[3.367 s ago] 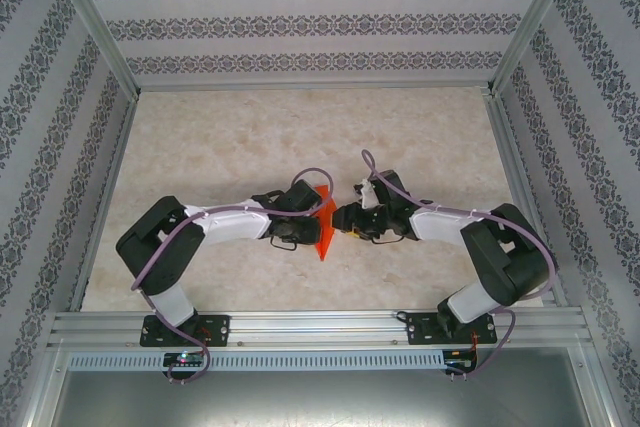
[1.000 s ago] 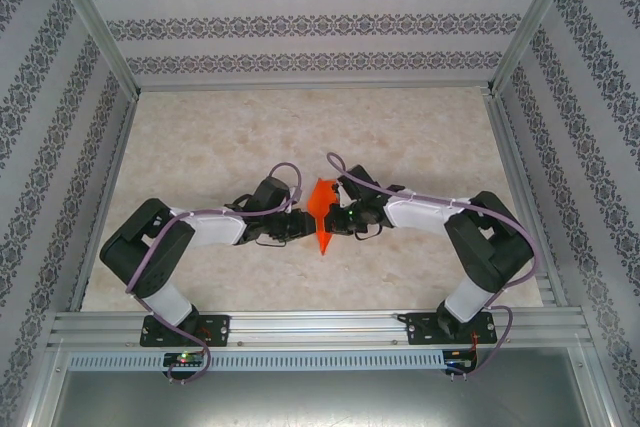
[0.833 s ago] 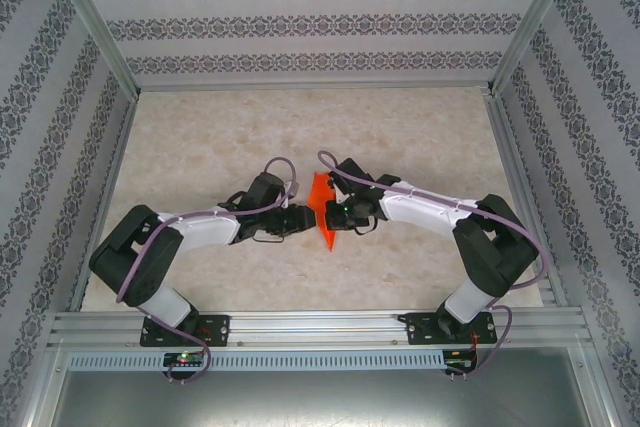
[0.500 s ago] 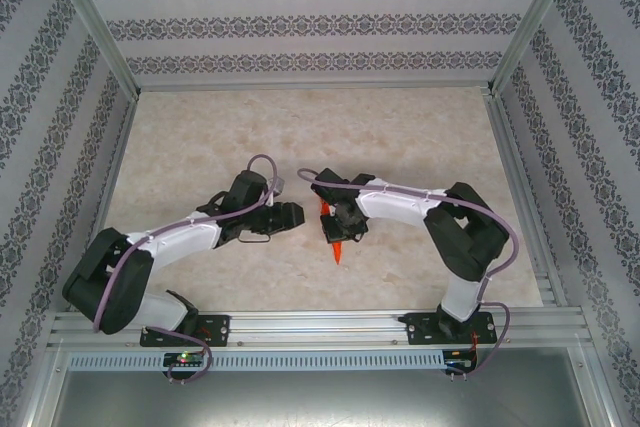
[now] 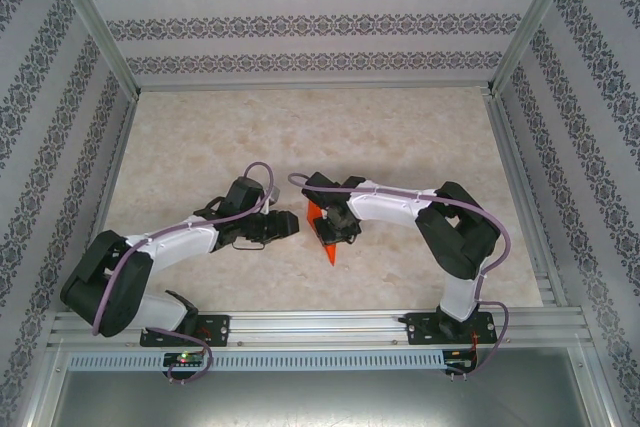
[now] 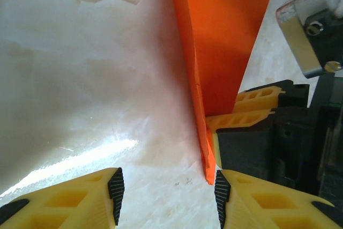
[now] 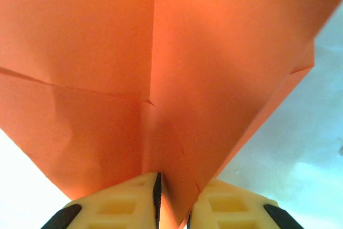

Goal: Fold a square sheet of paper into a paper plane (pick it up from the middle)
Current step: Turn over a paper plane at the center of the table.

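Noting paper plane [image 5: 327, 245] resting on edge on the counter [image 5: 400, 137], around mid-width and closer to the near edge, tip pointing nearward. Finding left gripper [image 6: 169, 186] just left of it, jaws standing apart, holding nothing. Finding right gripper [image 7: 174, 191] pinching the plane's centre fold between narrowly set fingers [image 7: 131, 199].

paper plane [image 7: 214, 79] cropped, partly under right tool [image 5: 338, 227]

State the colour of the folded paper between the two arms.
Bright orange; the paper plane shows best in the right wrist view.
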Controlling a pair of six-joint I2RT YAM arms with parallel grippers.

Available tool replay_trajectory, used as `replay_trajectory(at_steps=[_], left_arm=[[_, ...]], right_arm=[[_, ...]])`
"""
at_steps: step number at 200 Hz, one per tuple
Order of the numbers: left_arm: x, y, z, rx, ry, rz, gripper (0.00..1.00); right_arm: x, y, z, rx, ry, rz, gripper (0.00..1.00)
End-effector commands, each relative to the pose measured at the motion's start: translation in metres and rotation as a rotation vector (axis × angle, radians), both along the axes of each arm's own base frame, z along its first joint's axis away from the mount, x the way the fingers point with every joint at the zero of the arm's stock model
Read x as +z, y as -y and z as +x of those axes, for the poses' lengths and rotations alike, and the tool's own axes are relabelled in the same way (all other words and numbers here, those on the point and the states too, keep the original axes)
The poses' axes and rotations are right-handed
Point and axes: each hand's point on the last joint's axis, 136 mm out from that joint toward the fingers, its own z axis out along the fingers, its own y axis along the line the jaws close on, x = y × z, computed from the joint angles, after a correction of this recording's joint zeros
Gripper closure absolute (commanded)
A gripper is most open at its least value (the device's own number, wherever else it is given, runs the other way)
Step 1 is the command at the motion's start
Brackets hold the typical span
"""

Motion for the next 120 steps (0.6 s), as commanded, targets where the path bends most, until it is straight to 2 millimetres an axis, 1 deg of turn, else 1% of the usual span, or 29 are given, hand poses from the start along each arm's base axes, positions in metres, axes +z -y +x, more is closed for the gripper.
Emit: replay_trajectory(at_steps=[1, 19, 55, 94, 120], left_arm=[[-0.005, -0.001, 0.001, -0.02, 0.004, -0.009, 0.48], [-0.008, 0.0, 0.0, -0.022, -0.005, -0.012, 0.48], [-0.011, -0.002, -0.001, -0.019, -0.007, -0.01, 0.48], [-0.014, -0.005, -0.005, -0.019, -0.015, -0.006, 0.48], [-0.013, -0.007, -0.006, -0.017, -0.013, -0.004, 0.48]], right_arm=[[0.012, -0.007, 0.006, 0.005, 0.045, 0.006, 0.79], [0.014, -0.008, 0.006, 0.012, 0.049, -0.009, 0.79], [0.017, -0.009, 0.007, 0.025, 0.068, -0.052, 0.83], [0.007, -0.018, 0.005, 0.034, 0.043, -0.044, 0.83], [0.006, -0.024, 0.006, 0.04, 0.04, -0.035, 0.81]])
